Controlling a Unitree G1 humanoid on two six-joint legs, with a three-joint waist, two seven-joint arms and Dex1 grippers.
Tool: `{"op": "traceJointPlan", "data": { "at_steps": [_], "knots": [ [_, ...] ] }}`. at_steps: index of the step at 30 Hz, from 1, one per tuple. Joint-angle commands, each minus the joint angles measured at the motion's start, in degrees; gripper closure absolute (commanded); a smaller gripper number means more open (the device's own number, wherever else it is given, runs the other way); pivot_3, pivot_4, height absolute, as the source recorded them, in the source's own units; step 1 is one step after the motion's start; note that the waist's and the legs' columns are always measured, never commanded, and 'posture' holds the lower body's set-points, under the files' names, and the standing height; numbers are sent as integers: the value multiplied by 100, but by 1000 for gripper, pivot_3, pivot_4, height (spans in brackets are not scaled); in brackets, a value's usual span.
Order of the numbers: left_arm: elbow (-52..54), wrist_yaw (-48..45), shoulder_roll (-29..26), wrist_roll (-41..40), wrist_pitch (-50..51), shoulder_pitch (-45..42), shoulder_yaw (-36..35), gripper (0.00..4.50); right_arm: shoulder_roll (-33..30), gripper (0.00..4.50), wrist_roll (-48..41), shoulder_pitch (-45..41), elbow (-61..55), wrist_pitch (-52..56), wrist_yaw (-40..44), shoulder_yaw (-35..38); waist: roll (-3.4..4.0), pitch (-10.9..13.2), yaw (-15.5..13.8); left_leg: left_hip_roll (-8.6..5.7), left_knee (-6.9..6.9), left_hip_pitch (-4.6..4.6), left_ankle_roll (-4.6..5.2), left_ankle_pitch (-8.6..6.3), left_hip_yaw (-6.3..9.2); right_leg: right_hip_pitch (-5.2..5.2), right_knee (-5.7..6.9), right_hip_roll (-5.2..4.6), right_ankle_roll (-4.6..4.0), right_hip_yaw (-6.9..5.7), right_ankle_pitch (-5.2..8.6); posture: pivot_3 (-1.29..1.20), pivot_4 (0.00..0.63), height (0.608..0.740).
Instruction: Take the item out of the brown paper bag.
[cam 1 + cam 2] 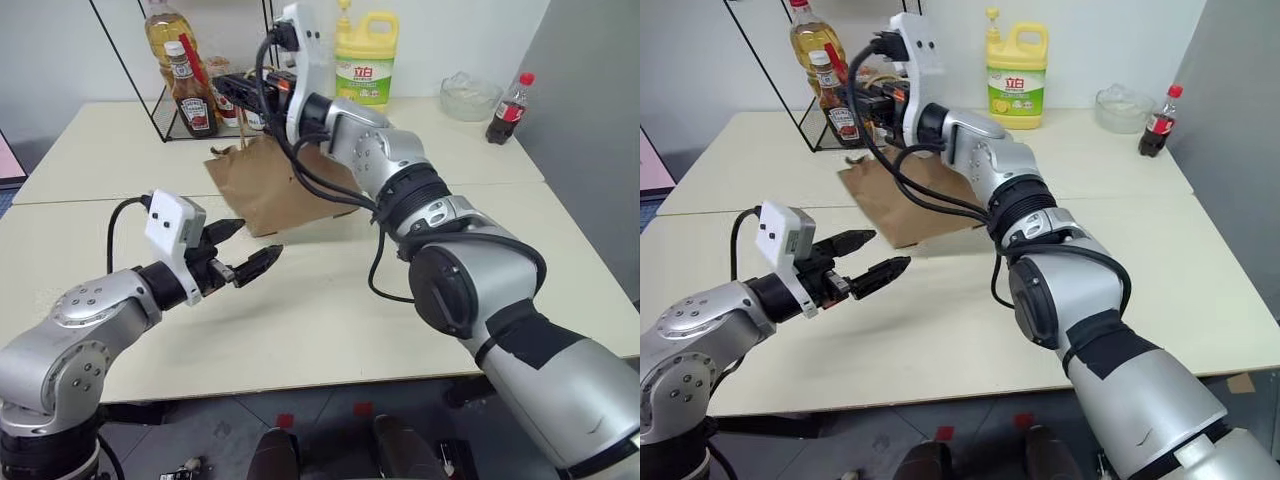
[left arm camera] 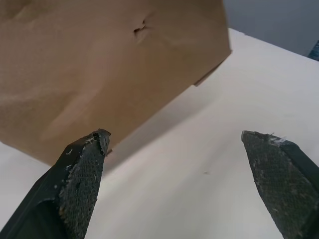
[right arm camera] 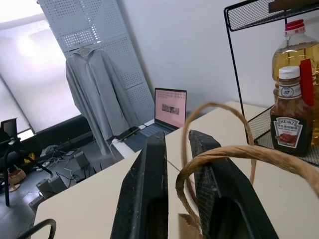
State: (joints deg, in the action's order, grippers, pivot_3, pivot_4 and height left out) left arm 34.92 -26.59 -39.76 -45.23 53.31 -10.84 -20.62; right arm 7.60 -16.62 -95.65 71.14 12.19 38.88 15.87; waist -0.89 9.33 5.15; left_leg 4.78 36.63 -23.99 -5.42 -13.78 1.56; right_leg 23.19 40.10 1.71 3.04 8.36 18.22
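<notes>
The brown paper bag (image 1: 275, 190) hangs tilted over the back middle of the table, its lower edge close to the tabletop. My right gripper (image 3: 177, 137) reaches in from the right above the bag and is shut on one twisted cord handle (image 3: 224, 154), with the other loop curling beside the fingers. My left gripper (image 1: 245, 250) hovers open in front of the bag's lower corner, apart from it, with nothing between its fingers (image 2: 82, 174). In the left wrist view the bag's creased side (image 2: 99, 64) is close ahead. The item is hidden.
A black wire rack (image 1: 160, 120) at the back left holds an oil bottle (image 1: 165, 30) and a brown sauce bottle (image 1: 192, 95). A yellow detergent jug (image 1: 366, 55) stands behind the bag. A glass bowl (image 1: 470, 95) and a red-capped cola bottle (image 1: 508, 108) stand at the back right.
</notes>
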Motion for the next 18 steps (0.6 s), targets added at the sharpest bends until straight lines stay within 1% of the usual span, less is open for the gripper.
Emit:
{"op": "traceJointPlan", "data": {
  "at_steps": [1,8,18],
  "knots": [
    [352,256,130,-160,-119,115,-283,0,98,4105,-166,-310,-235,-203,-304,149,-1,0,-8,0,1,-1,0,0,0,0,0,0,0,0,0,0,150,740],
    [679,718,397,-307,-217,481,-589,0,382,4105,-207,-308,-192,-283,-656,182,-10,1,-22,0,5,-8,0,0,9,0,-2,-1,0,-7,0,0,150,740],
    [826,910,350,-476,-263,704,-604,0,684,4105,-100,-118,-69,-555,-862,85,-10,1,-13,0,4,-8,0,0,10,0,-3,0,-1,-9,0,0,150,740]
  ]
}}
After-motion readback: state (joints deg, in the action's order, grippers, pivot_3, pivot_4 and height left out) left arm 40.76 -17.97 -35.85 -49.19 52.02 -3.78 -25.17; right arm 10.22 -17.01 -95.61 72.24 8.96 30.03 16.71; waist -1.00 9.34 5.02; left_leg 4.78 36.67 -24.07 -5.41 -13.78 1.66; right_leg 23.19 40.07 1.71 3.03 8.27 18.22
